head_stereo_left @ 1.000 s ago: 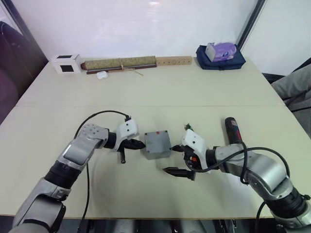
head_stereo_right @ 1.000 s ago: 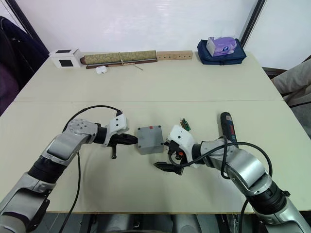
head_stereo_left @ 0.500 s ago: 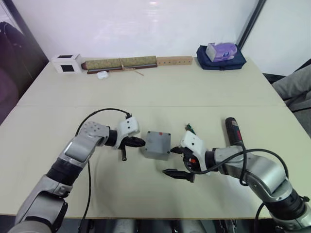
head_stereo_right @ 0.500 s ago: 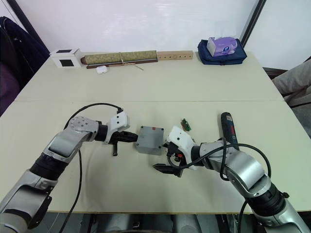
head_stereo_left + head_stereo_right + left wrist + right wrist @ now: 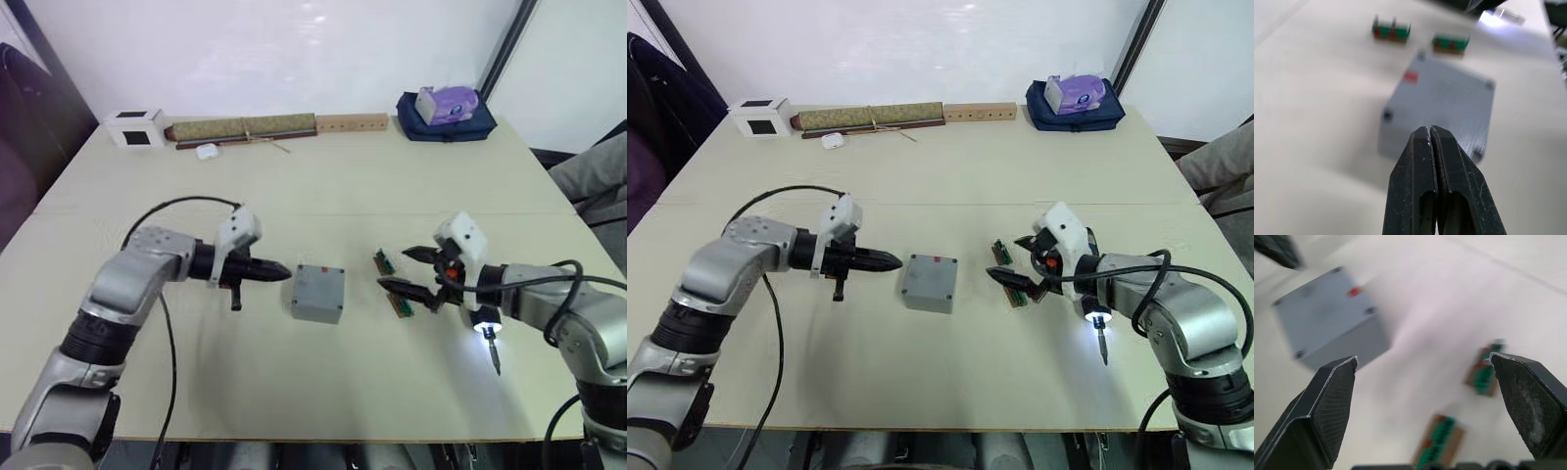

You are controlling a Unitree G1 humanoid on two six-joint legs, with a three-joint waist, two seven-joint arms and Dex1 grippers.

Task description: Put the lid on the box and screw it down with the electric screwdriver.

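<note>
Lid: small square grey plastic lid [image 5: 318, 286] with a tiny red mark on top, already seated on the small square grey box [image 5: 924, 296]; the pair reads as one closed block, so I judge the covering step done and the screwing not yet done
Box place: just ahead of the left gripper's tips, apart from them, and well off to the left of the right gripper
Left gripper: left gripper [image 5: 278, 271] has its two black fingers pressed together on nothing; it points at the box's side, likely placed to brace or nudge the box while a screw goes in
Right gripper: right gripper [image 5: 408, 271] is spread wide with nothing between its fingers; it hangs over the counter [image 5: 323, 186]
Screwdriver: black cylindrical electric screwdriver [image 5: 1098, 326] with thin metal bit and white light lit at its tip sits just behind and beneath the right gripper, bit aimed at the counter's front edge; it lies flat on the counter
Strips: two small green circuit-board strips [image 5: 999, 253] lie below the right gripper's open fingers, between it and the box; no part in the task
Next: my guess is the bit must come over a corner screw hole of the lid
</note>
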